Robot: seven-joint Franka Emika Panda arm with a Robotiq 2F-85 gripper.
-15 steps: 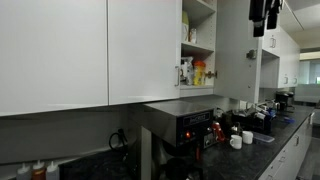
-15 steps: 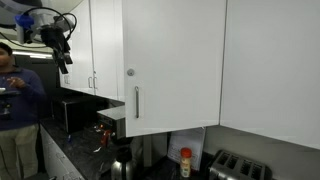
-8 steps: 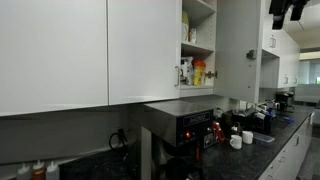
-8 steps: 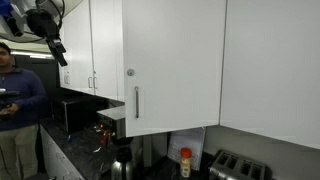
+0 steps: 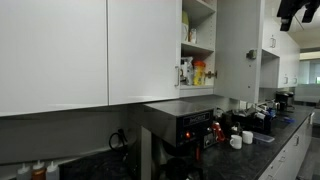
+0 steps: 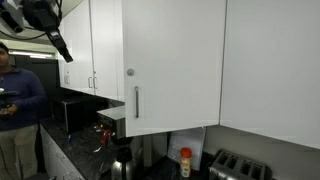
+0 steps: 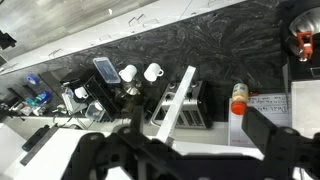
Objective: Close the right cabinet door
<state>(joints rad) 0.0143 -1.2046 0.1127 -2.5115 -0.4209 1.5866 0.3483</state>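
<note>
The right cabinet door (image 6: 175, 65) is a glossy white panel with a short silver bar handle (image 6: 136, 102) near its lower corner. It stands swung open, edge-on beside the shelved cabinet in an exterior view (image 5: 236, 50). In the wrist view a thin white strip (image 7: 172, 98) appears to be its top edge. My gripper is high up and well away from the door in both exterior views (image 5: 297, 12) (image 6: 62, 47). In the wrist view its dark fingers (image 7: 185, 158) are spread apart with nothing between them.
The open cabinet body (image 5: 197, 45) holds bottles on shelves. Below are a dark counter (image 7: 210, 40) with a toaster (image 7: 185, 103), an orange-capped bottle (image 7: 238, 100), mugs (image 7: 140, 73) and a coffee machine (image 5: 185, 125). A person (image 6: 15, 100) stands by the counter. Wide white doors (image 5: 70, 50) hang alongside.
My gripper has moved higher and farther from the open door, toward the frame edge in both exterior views. The door has not moved.
</note>
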